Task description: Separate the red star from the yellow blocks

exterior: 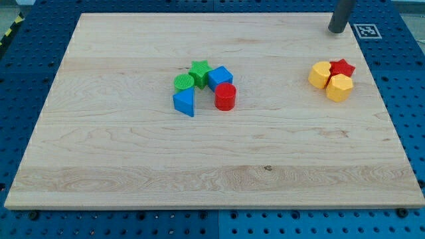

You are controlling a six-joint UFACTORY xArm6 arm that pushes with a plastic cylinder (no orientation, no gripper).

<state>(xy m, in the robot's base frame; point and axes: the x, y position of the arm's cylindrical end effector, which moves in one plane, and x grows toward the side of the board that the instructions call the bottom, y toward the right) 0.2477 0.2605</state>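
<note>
The red star (342, 68) lies at the view's right, touching two yellow blocks. One yellow block (320, 74) is at its left and a yellow hexagonal block (339, 87) is just below it. My tip (337, 30) rests on the board near the view's top right, above the red star and well apart from it.
A cluster sits at the board's middle: a green star (199, 70), a green cylinder (184, 82), a blue cube (220, 78), a red cylinder (226, 97) and a blue triangular block (184, 102). A marker tag (366, 30) lies past the wooden board (133, 166).
</note>
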